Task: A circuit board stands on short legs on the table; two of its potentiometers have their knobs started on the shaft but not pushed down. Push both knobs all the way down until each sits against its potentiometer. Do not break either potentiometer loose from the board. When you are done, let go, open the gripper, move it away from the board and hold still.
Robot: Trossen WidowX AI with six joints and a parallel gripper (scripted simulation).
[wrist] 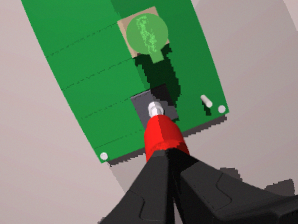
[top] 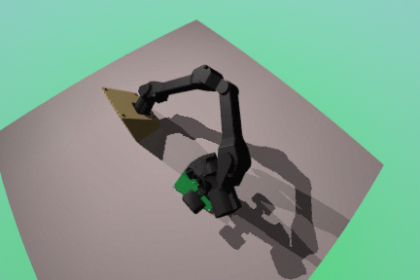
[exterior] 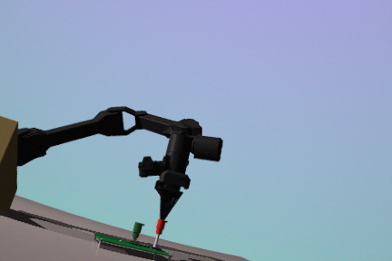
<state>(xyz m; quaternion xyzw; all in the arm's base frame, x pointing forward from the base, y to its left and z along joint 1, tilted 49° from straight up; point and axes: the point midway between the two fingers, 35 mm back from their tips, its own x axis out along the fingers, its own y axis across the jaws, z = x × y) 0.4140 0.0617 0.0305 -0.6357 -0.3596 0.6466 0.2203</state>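
The green circuit board stands on short legs. The red knob sits high on its shaft, with pale bare shaft showing between it and the black potentiometer. The green knob stands over the tan potentiometer; a short gap shows under it in the exterior view. My gripper is shut with nothing between its fingers. Its tips are at the top of the red knob, and seem to touch it. The arm hides the knobs in the top view.
A small pale pin stands on the board near one corner, beside the black potentiometer. A tan slanted block is at the arm's base. Shadows of the arm fall across the table.
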